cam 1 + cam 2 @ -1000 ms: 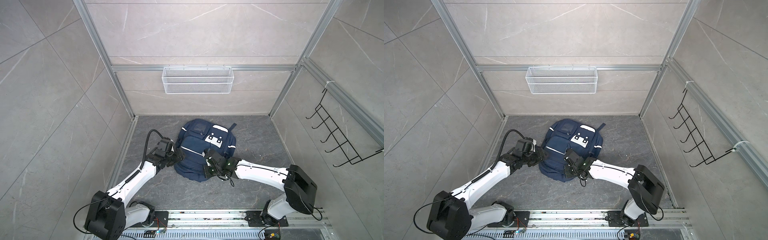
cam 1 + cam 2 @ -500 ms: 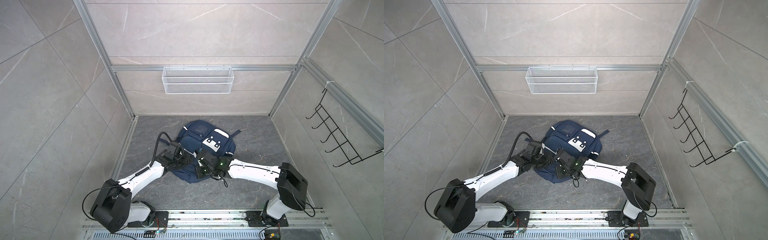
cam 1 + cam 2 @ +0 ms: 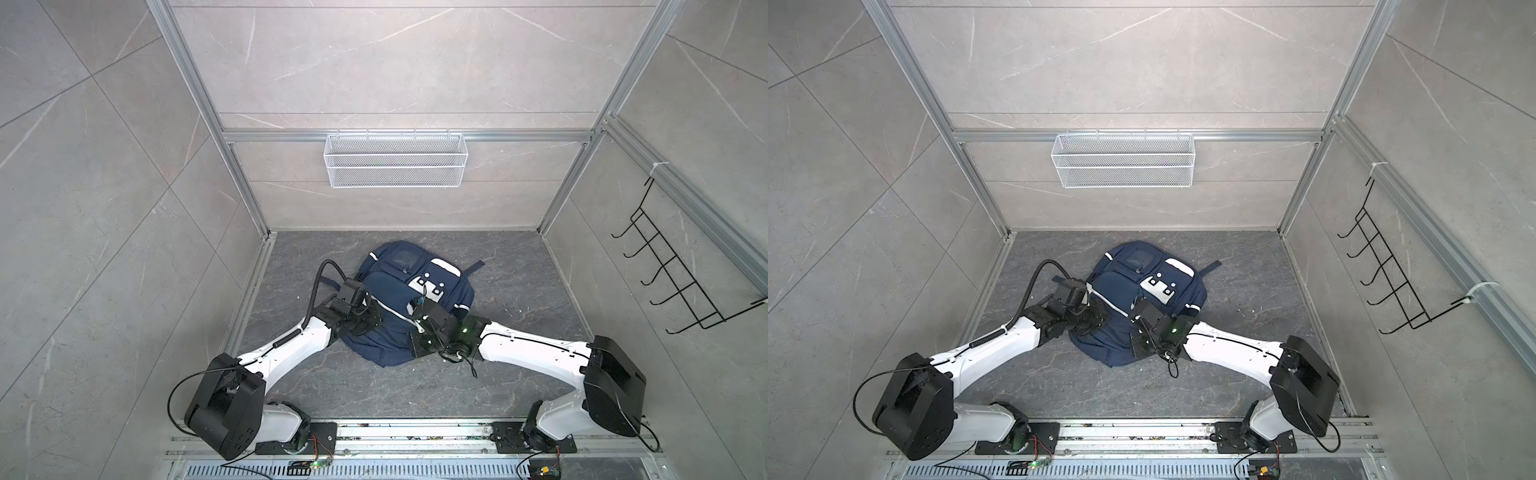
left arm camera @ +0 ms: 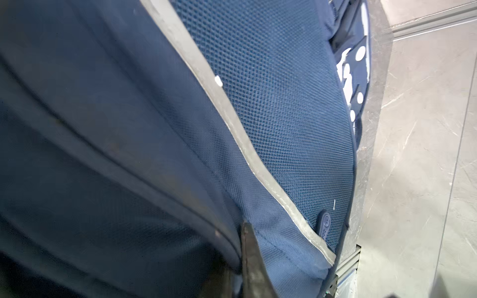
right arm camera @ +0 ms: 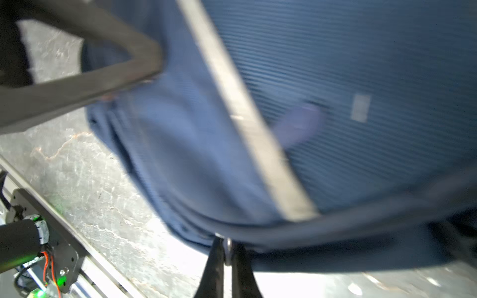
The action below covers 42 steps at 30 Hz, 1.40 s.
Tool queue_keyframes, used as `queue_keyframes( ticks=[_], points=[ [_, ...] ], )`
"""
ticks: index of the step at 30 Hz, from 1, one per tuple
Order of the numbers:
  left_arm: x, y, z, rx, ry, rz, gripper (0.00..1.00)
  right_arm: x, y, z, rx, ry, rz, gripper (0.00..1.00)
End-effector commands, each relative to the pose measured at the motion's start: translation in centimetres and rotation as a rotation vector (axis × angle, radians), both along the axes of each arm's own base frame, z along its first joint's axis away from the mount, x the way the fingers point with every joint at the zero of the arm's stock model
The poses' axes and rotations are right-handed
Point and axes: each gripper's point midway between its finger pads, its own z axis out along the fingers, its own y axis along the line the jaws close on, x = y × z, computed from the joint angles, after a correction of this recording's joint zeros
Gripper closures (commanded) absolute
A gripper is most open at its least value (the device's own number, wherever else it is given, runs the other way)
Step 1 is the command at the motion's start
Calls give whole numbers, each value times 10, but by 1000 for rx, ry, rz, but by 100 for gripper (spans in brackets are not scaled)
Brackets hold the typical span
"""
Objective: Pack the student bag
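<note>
The student bag [image 3: 395, 291] lies front-up in the middle of the dark stone table [image 3: 519, 291] in both top views. Its long axis runs from my arms' side toward the back wall, and its white dotted patch [image 3: 430, 286] sits on the far half.

I have both arms on the near end. The right fingers [image 5: 213, 278] are pressed together on a dark edge seam of the bag. Pale table shows beneath that edge, so I judge that corner raised a little. The left fingers [image 4: 253, 268] are drawn narrow as well. Their wrist view is filled with navy mesh and a silver stripe [image 4: 232, 123]. They appear to pinch a fold beside the piping, though too little of the tips shows for me to be sure the cloth is caught.

The next move turns on where the two grips sit. They are on either side of the long axis, left arm on the left flank and right arm on the right. Most of the bag lies beyond the fingers, away from me. Neither arm is nearer, as both are in contact.

I judge any pull must be shared, outward or upward, or the soft bag will swing round the firmer grip. Whether the main mouth is open I cannot tell.
</note>
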Motion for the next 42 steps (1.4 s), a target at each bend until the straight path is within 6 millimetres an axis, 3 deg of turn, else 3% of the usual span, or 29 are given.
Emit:
queue_keyframes(
  ticks=[1, 6, 12, 18, 22, 25, 33, 38, 42],
  points=[
    [8, 8, 18, 38, -82, 2, 100, 16, -53, -13, -97, 21, -101, 100],
    [2, 12, 12, 34, -74, 5, 100, 49, -88, -21, -107, 43, -206, 100],
    [-4, -3, 2, 11, -53, -28, 100, 74, -79, -29, -73, 71, -221, 100],
    [-5, -47, -9, 16, -36, -108, 100, 105, -94, -32, -59, 87, -282, 99],
    [-8, -87, -11, 15, -48, -187, 100, 123, -102, -26, -54, 87, -311, 90],
    [-12, -105, -14, 13, -45, -213, 100, 133, -106, -27, -54, 94, -324, 82],
    [-2, -106, -27, 62, -53, -187, 100, 154, -112, -37, -24, 122, -344, 66],
    [10, -117, -27, 76, -62, -204, 99, 172, -102, -24, 9, 115, -355, 63],
    [16, -121, -27, 91, -66, -212, 99, 170, -104, -14, 8, 103, -360, 61]
  ],
)
